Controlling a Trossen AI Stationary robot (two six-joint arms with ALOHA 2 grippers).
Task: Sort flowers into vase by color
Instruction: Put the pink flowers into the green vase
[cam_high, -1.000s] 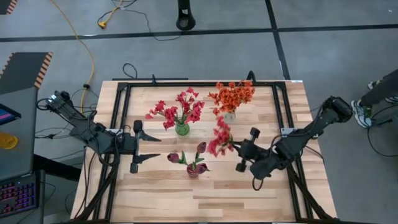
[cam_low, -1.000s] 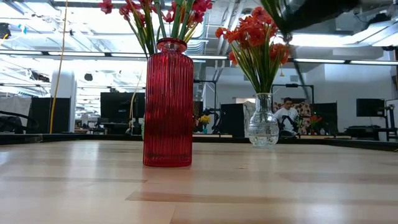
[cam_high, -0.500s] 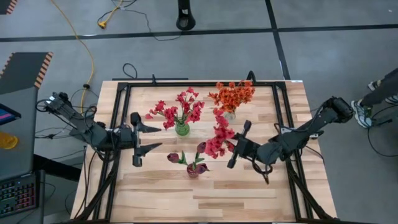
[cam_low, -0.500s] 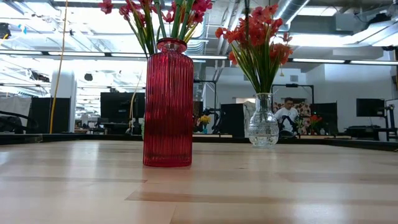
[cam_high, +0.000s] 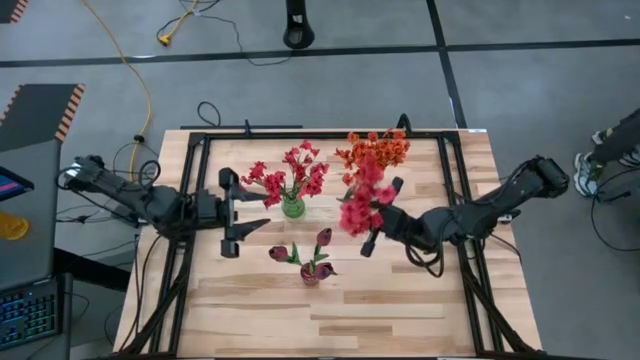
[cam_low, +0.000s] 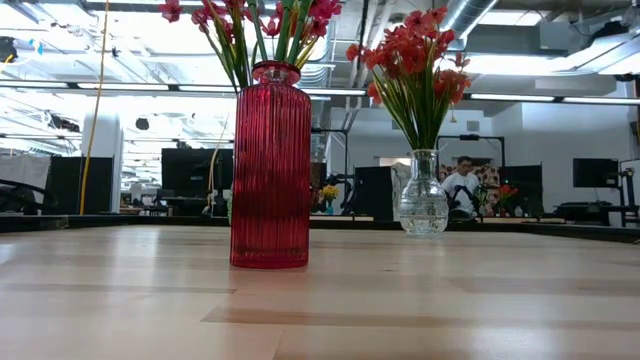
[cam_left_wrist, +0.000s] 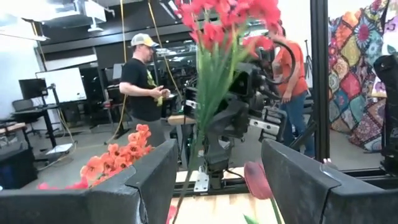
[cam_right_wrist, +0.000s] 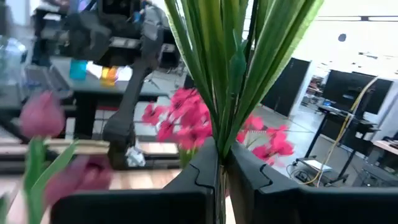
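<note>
My right gripper (cam_high: 373, 216) is shut on a bunch of pinkish-red flowers (cam_high: 361, 195), right of the table's middle. The bunch stands right of a green vase (cam_high: 292, 208) of pinkish-red flowers (cam_high: 287, 178) and in front of a clear vase (cam_low: 424, 196) of orange flowers (cam_high: 375, 150). Nearer stands a red ribbed vase (cam_low: 270, 165) with maroon tulip buds (cam_high: 322, 238). Left of the green vase my left gripper (cam_high: 252, 212) is open and holds nothing; it faces the held bunch (cam_left_wrist: 231, 18). My right gripper pinches several green stalks (cam_right_wrist: 222, 144) of the bunch together between its two fingers. The fingers lie level, come from the table's right side and cross the stalks. The bunch stands upright above them, blooms on top, lifted off the table.
A black frame (cam_high: 196, 190) runs around the work area on the table. People stand in the room beyond the table (cam_left_wrist: 144, 81). Bare wood lies along the near edge (cam_high: 330, 320).
My right gripper has risen and gone toward the far edge, tipping from slanting down to level. Its bunch has swung upright and now stands in front of the clear vase. My left gripper has moved toward the far edge and the green vase, tipping upward, still open.
</note>
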